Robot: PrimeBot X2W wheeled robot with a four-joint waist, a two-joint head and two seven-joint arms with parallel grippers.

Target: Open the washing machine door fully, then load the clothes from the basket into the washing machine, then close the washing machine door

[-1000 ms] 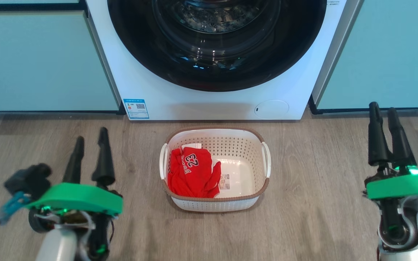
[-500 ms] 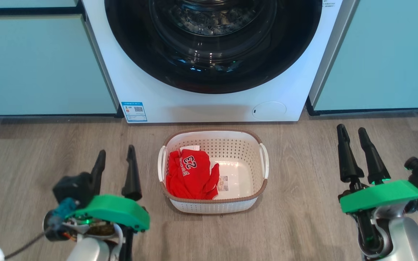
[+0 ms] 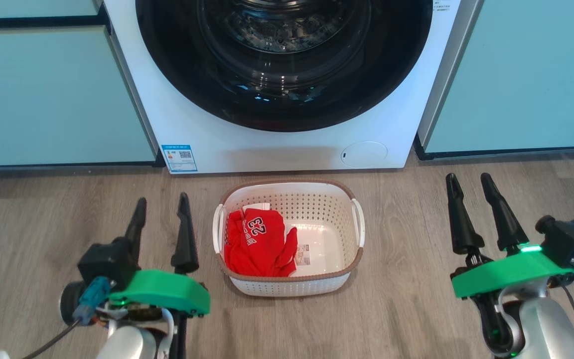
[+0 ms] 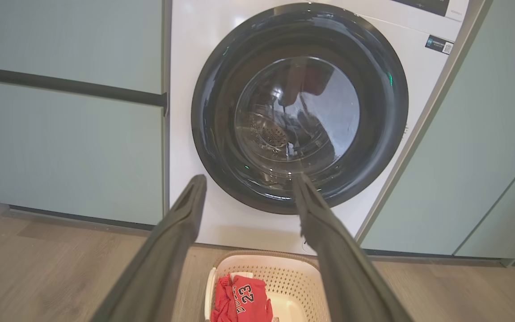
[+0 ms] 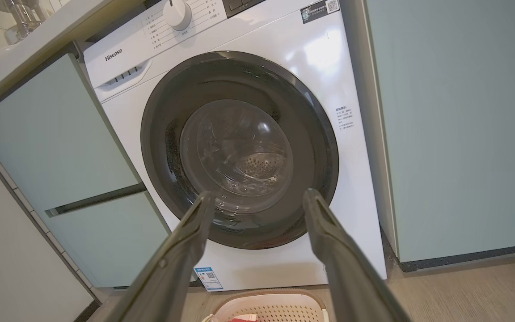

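Both arms swung inward in the last sec. My left gripper [image 3: 162,199] & right gripper [image 3: 468,175], jaws apart, empty, now flank the white perforated plastic basket [image 3: 287,286] w/ red jersey clothes [image 3: 254,244]. Round black-ringed glass washing machine door [image 3: 284,65] ahead of jaws, shut; I'd open it first.

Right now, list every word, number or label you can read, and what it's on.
"Hisense": washing machine front, upper left.
"23": red jersey in the basket.
Too small to read: blue sticker, QR label, dial markings, basket sticker.
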